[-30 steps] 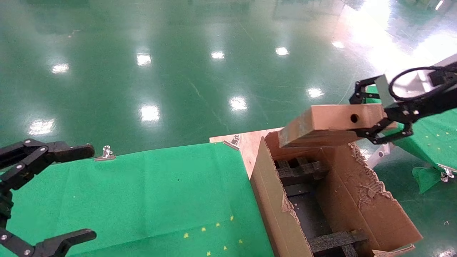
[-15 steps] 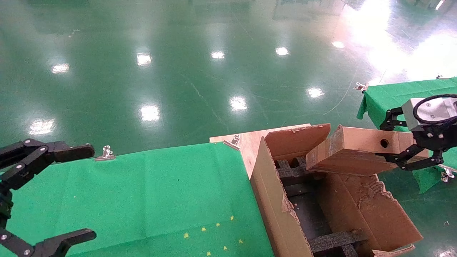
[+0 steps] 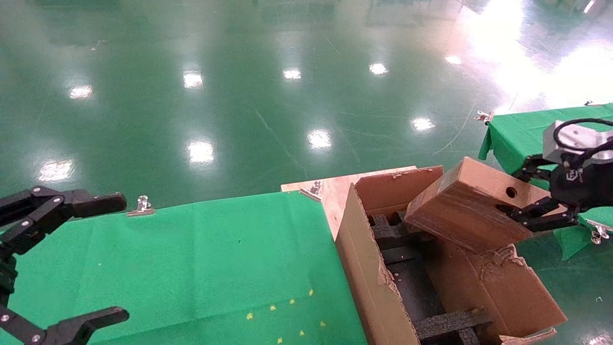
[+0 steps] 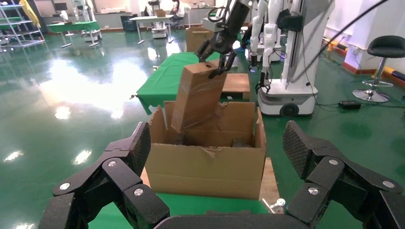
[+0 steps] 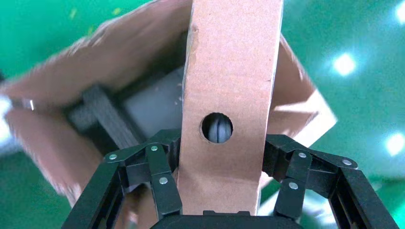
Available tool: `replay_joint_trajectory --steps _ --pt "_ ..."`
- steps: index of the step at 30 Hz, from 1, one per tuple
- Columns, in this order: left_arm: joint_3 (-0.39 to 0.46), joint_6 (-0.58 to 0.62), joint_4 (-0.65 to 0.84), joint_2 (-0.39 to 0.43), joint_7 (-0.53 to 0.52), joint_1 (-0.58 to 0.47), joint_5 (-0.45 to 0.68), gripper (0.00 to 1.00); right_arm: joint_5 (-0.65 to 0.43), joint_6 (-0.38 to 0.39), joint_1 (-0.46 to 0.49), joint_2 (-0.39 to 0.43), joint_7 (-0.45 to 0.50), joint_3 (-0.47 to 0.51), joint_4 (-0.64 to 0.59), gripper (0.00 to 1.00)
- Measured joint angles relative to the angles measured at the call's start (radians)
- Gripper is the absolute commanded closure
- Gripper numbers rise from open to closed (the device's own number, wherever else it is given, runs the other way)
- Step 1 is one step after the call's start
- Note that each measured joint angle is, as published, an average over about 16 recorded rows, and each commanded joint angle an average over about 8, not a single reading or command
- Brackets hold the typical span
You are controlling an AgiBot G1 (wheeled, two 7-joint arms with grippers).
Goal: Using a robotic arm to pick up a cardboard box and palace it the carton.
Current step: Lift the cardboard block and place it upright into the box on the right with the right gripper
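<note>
**Box tilted over the open carton**

The right pincer (image 3: 531,211) is clenched on the cardboard box (image 3: 471,208), its fingers (image 5: 157,176) pressing both broad faces at the end nearest the wrist, beside the round hole in the narrow side. From the pincer the box slants downward and away, its far end dipping inside the mouth of the carton (image 3: 373,273), above the black foam inserts (image 3: 448,323). Well apart, the left pincer (image 3: 62,263) hangs spread wide over the green-covered desk (image 3: 206,258).
</note>
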Motion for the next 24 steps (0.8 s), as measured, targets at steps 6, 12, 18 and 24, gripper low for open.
replay_joint_trajectory --steps 6,12,18,24 --pt "0.0 0.0 0.0 0.0 0.0 0.0 0.0 0.0 0.058 0.067 -0.06 0.051 0.199 -0.005 -0.005 1.0" --pt "0.0 0.0 0.0 0.0 0.0 0.0 0.0 0.0 0.079 0.144 -0.095 0.095 0.377 -0.017 0.029 1.0" --pt "0.0 0.0 0.0 0.0 0.0 0.0 0.0 0.0 0.075 0.207 -0.109 0.125 0.491 -0.031 0.07 1.0" --pt "0.0 0.0 0.0 0.0 0.0 0.0 0.0 0.0 0.064 0.243 -0.116 0.136 0.54 -0.043 0.094 1.0"
